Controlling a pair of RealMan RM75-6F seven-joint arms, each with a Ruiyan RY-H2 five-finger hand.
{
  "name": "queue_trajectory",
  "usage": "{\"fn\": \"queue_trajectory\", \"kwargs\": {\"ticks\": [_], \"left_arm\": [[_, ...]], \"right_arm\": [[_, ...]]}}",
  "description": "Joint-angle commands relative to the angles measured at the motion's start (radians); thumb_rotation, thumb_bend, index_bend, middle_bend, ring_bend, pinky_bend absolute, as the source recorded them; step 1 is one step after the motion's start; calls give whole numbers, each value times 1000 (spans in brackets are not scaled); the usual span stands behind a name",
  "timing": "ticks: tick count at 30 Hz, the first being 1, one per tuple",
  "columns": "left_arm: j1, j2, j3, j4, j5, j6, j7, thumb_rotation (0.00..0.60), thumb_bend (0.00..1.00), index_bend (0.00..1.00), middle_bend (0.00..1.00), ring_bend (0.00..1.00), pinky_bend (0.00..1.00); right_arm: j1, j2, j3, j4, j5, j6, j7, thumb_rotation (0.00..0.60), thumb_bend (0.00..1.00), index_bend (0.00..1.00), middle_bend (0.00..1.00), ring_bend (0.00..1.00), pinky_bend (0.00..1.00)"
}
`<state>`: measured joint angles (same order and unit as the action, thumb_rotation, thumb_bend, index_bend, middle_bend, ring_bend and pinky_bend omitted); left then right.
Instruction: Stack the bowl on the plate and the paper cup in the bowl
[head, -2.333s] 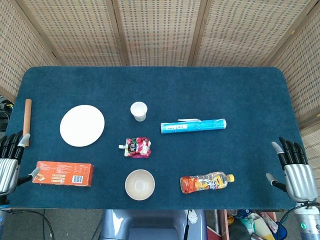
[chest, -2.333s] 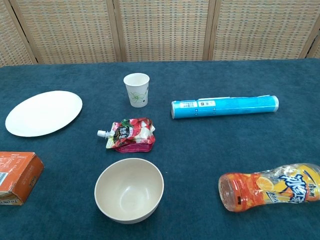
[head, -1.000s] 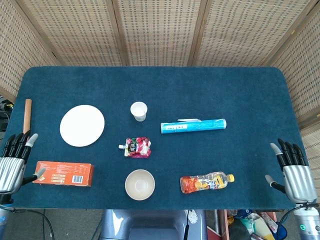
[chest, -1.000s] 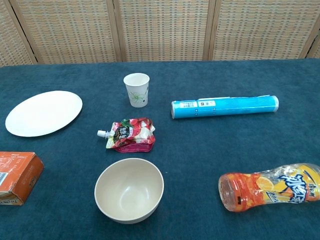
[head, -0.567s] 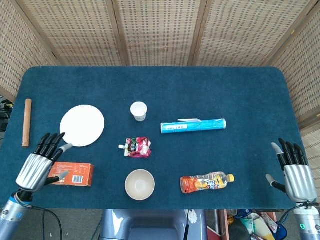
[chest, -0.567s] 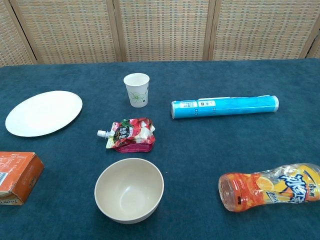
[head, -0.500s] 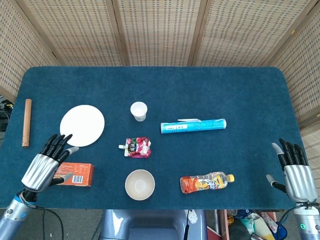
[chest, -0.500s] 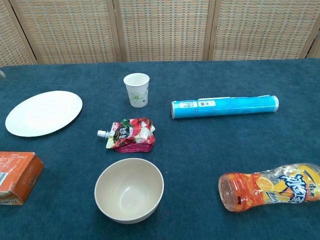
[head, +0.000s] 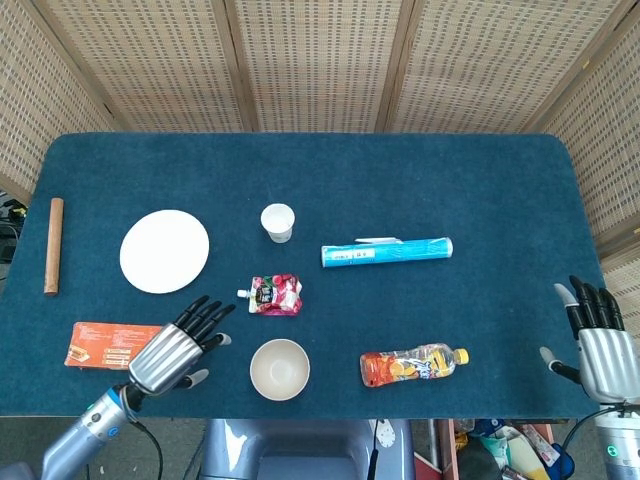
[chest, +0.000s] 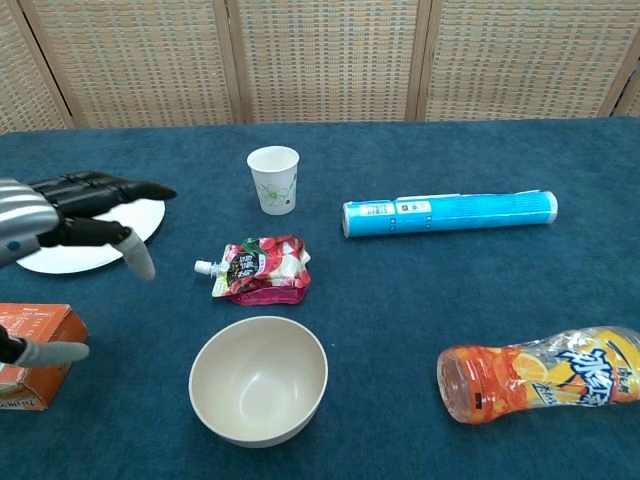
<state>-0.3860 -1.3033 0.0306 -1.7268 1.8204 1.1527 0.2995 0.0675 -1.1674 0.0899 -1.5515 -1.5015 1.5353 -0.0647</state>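
1. Head view: left hand (head: 178, 348) spread and holding nothing, hovering over the table (head: 400, 170) just left of the bowl (head: 279, 369), partly covering the orange box (head: 105, 343).
2. Right hand (head: 601, 349) spread too, holding nothing, at the table's right edge, well apart from everything.
3. Plate (head: 164, 251) left of centre; cup (head: 277, 222) upright to its right, apart from it.
4. Pouch (head: 273, 295) lying between cup and bowl; blue tube (head: 386, 251) and orange bottle (head: 413, 365) lying to the right; wooden stick (head: 53, 246) at far left.
5. Chest view: left hand (chest: 62, 225) in front of the plate (chest: 75, 254), fingers pointing right.
6. Bowl (chest: 259, 380) upright at near centre, pouch (chest: 258, 269) just behind it, cup (chest: 273, 179) further back.
7. Box (chest: 35, 354) at left edge; tube (chest: 449, 213) and bottle (chest: 540, 385) on the right.
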Motion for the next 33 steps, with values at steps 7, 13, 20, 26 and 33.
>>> {"fn": "queue_trajectory", "kwargs": {"ticks": [7,13,20,26,33], "left_arm": [[-48,-123,4,31,-61,-105,108,600,223,415,0,0,0],[-69,-150,0,28,-89,-141,150,600,231,438,0,0,0],[-82,-187,0,44,-114,-158,184,600,250,482,0,0,0],[-89,-233,-1,85,-149,-166,211,600,304,566,0,0,0],[-95,-261,-1,119,-171,-157,210,600,359,619,0,0,0]], "right_arm": [[-4,6,12,10,24,-4,39,600,173,64,0,0,0],[-6,15,18,12,37,-6,59,600,173,64,0,0,0],[-6,16,20,11,34,-3,66,600,173,64,0,0,0],[-9,16,19,16,35,-2,74,600,173,64,0,0,0],[-11,21,19,9,34,0,76,600,173,64,0,0,0]]}}
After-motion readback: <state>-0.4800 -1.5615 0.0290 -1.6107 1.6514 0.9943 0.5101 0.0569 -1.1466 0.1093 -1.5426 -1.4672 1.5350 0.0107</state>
